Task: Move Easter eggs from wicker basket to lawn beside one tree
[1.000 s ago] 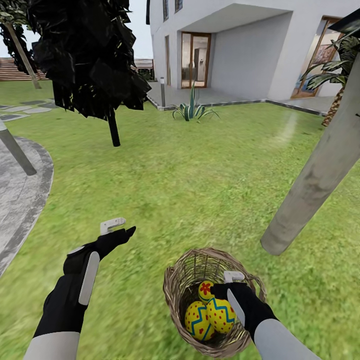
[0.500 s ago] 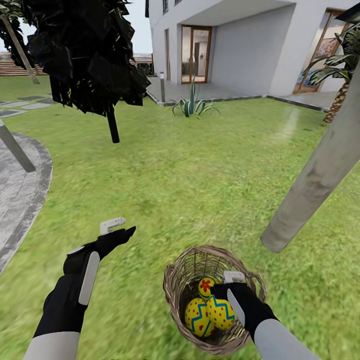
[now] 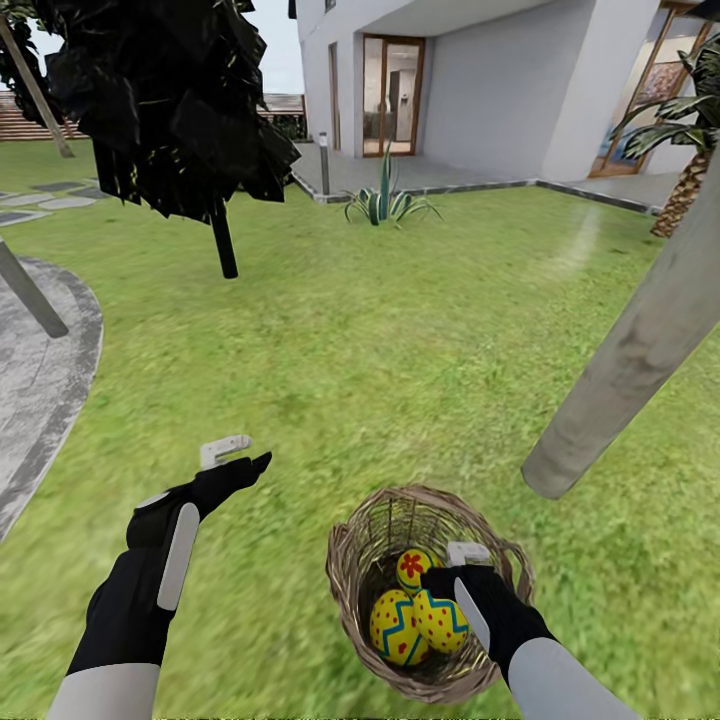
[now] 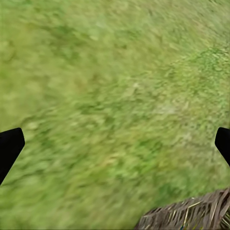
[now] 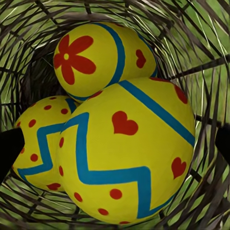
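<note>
Fingers of the right gripper (image 3: pixel 455 572) were spread inside the wicker basket (image 3: pixel 352 560), lower centre, around three Easter eggs (image 5: pixel 127 153); the left gripper (image 3: pixel 238 455) hung open over the lawn (image 3: pixel 400 350).

Background: white house (image 3: pixel 520 90) with glazed wooden-framed door (image 3: pixel 390 95) under an overhang. Spiky agave-like plant (image 3: pixel 385 203) at the patio edge, thin bollard lamp (image 3: pixel 323 175) beside it. Near-black tree (image 3: pixel 170 100), thin black trunk. Grey curved paving (image 3: pixel 40 370) far left, leaning grey pole (image 3: pixel 25 290) on it. Palm (image 3: pixel 690 150) at right edge.
</note>
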{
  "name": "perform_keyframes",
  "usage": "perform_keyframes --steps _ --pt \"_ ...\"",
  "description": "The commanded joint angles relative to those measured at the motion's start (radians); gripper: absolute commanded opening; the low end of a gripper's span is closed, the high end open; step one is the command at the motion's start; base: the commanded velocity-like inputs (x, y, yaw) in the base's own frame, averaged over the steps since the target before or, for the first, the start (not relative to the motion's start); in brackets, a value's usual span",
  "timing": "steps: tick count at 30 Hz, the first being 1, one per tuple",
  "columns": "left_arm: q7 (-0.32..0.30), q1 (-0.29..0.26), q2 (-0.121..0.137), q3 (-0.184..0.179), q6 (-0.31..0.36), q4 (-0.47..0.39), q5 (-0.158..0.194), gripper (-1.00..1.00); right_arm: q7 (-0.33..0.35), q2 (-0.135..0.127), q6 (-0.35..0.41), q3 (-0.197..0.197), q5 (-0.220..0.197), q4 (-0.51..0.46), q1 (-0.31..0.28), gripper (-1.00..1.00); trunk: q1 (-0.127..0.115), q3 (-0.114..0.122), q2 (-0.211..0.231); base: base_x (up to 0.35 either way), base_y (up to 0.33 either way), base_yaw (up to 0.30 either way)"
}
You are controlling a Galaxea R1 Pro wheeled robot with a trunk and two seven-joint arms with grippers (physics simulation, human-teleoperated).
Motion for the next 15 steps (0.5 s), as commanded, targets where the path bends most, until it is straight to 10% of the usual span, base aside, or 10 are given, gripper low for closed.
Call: perform_keyframes --steps 1,15 --pt "-0.005 -0.001 -0.001 0.003 0.006 -0.001 0.002 1.0 -0.003 0.001 0.005 -0.004 -0.002 -0.002 0.0 1.0 0.0 -0.002 0.0 0.0 0.0 0.0" --pt "-0.005 -0.001 -0.001 0.003 0.006 -0.001 0.002 1.0 -0.002 0.002 0.003 -0.003 -0.041 -0.005 0.0 1.0 0.0 -0.025 0.0 0.0 0.0 0.0"
